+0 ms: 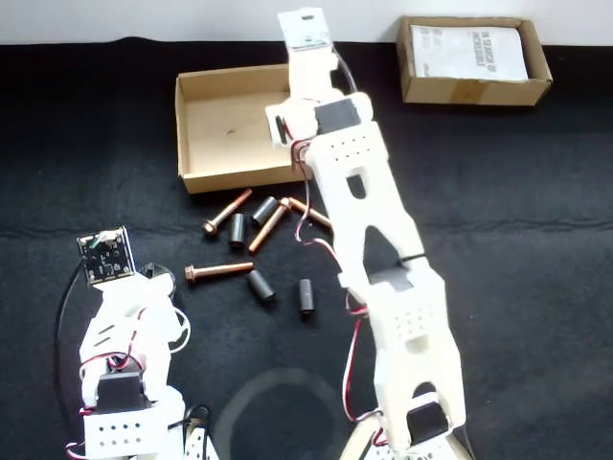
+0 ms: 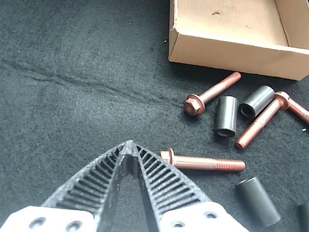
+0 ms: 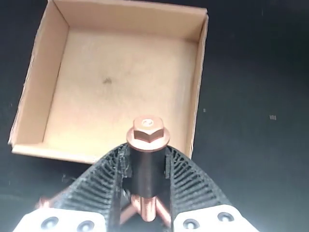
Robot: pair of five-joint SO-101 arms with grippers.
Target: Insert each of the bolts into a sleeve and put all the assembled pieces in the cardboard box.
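Fingers [image 3: 193,188] of the right gripper [image 3: 146,153] are pinched on a dark sleeve [image 3: 145,174] w/ a copper bolt [image 3: 147,135] run through it: hex head on top, threaded end poking out below. Held piece stands upright, seen against the cardboard box [image 3: 199,82], close to one wall. Box floor shows plain cardboard w/ a small dark speck.

Left wrist view: left gripper [image 2: 129,145] sits low over the black cloth [image 2: 72,72], its fingers [image 2: 161,181] closed tip to tip. A loose bolt [image 2: 205,163] lies just beside the tips, head toward them. Farther off, in front of the box wall, three more bolts [image 2: 212,93] and two sleeves [image 2: 226,116] lie in a cluster, some touching. A third sleeve [image 2: 257,200] lies apart from that cluster, beyond the loose bolt's threaded end.

High view: right arm [image 1: 383,240] stretches out long from the near edge, its wrist over the box's right-hand wall. Left arm [image 1: 124,335] is folded back at lower left, wrist end pointing toward the parts. Four bolts & four sleeves lie on the cloth btwn. the arms, in front of the box. A second box [image 1: 469,93] at far right, well apart from the parts, holds a printed sheet [image 1: 469,53].
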